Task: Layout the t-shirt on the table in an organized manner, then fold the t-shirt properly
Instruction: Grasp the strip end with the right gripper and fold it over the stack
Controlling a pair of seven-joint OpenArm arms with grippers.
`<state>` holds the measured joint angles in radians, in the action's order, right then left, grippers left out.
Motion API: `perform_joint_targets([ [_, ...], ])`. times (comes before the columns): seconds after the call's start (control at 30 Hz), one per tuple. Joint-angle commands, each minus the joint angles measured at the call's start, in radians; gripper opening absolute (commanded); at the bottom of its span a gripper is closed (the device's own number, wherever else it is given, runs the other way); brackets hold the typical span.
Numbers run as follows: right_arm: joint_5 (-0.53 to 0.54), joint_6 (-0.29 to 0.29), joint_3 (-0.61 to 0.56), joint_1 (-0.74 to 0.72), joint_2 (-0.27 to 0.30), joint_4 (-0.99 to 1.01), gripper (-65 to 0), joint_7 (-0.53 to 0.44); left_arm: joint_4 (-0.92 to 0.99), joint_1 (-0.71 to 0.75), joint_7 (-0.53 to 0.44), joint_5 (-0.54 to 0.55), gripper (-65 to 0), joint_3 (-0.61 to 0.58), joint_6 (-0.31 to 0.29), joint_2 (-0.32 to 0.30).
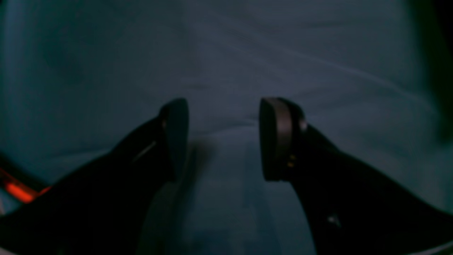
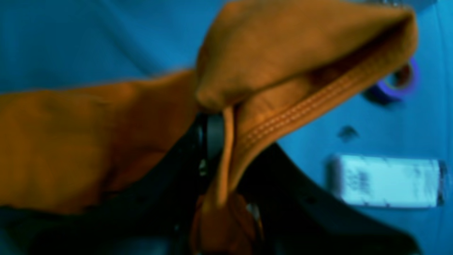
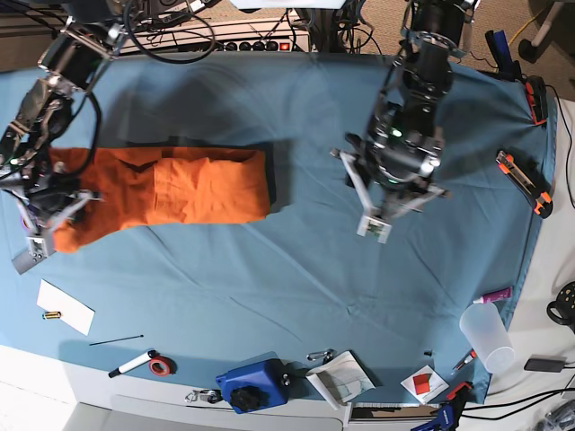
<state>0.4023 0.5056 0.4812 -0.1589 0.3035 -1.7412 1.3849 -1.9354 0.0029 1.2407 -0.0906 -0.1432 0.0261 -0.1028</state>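
The orange t-shirt (image 3: 171, 187) lies on the teal table (image 3: 314, 287) at the left, folded into a long flat band. My right gripper (image 3: 47, 232) is at the band's left end and is shut on it. In the right wrist view a stitched hem of the t-shirt (image 2: 283, 71) hangs bunched over the black fingers (image 2: 201, 141), well above the table (image 2: 70, 35). My left gripper (image 3: 391, 211) hovers over bare cloth right of centre, well apart from the shirt. In the left wrist view it (image 1: 223, 138) is open and empty.
A white paper (image 3: 65, 305), a marker (image 3: 135, 362), a tape roll (image 3: 160, 365) and a blue box (image 3: 252, 386) lie along the front edge. A plastic cup (image 3: 485, 334) stands front right. Orange cutters (image 3: 523, 180) lie at the right edge.
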Motion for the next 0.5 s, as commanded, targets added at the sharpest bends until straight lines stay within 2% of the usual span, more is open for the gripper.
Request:
perform_joint_targets([
  [0.0,0.011,0.001,-0.013,-0.018,0.002,-0.039,-65.0,-0.021,-0.016,-0.014,-0.01,-0.01,-34.6,0.03,0.004,0.0],
  [0.13,-0.028,-0.01,-0.111,-0.018,-0.064,-0.083,-65.0,-0.024,-0.016,-0.013,-0.012,0.053,-34.6,0.164,-0.005,-0.001],
  [0.27,-0.041,-0.015,-0.243,-0.019,-0.111,-0.086,-65.0,-0.023,-0.016,0.005,-0.027,0.144,-34.5,0.264,-0.054,-0.001],
  [0.47,-0.041,-0.048,-0.416,-0.015,-0.146,-0.122,-65.0,-0.025,-0.016,0.05,-0.029,0.156,-34.5,0.348,-0.092,0.0],
])
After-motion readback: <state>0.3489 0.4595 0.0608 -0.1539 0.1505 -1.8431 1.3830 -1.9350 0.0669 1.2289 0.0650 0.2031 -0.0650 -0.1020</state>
